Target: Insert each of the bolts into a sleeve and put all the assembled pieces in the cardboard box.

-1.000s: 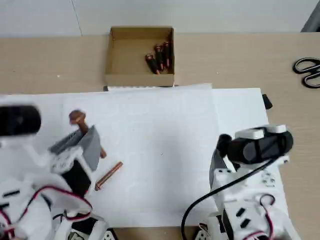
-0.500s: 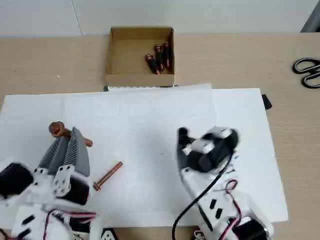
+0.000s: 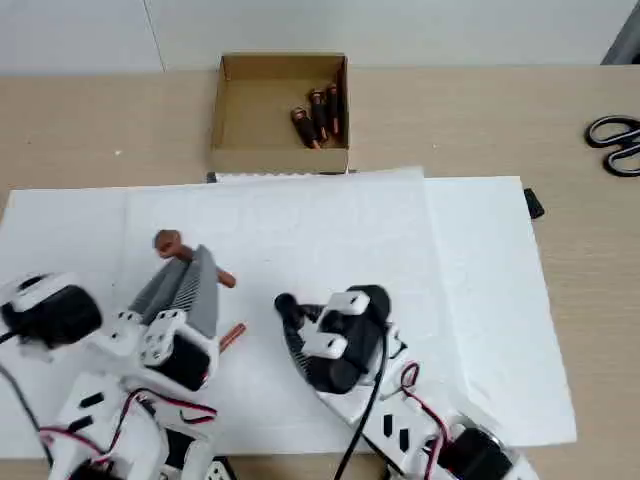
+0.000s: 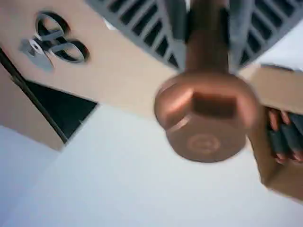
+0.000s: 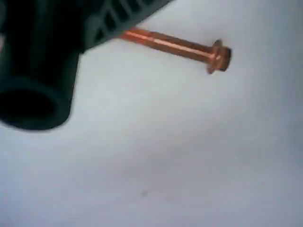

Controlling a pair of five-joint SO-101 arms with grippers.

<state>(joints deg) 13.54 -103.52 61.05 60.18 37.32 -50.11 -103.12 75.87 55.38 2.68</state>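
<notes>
A copper bolt (image 3: pixel 190 258) sits crosswise in my left gripper (image 3: pixel 192 272), which is shut on its shank above the white sheet's left part; its flanged head (image 4: pixel 206 118) fills the left wrist view. My right gripper (image 3: pixel 292 318) hangs low at the sheet's middle, shut on a black sleeve (image 5: pixel 37 78) whose open end faces out. A second bolt (image 5: pixel 180 46) lies loose on the sheet between the two grippers, partly hidden under the left one (image 3: pixel 232 336). The cardboard box (image 3: pixel 232 110) at the back holds three assembled pieces (image 3: pixel 318 112).
A white foam sheet (image 3: pixel 450 260) covers the wooden table's front. Scissors (image 3: pixel 615 140) lie at the far right edge. A small black object (image 3: pixel 534 204) sits at the sheet's right edge. The sheet's upper right part is bare.
My right arm has swung left across the sheet, bringing the sleeve close to the loose bolt. The left gripper, still holding its bolt, dipped left and came back right.
</notes>
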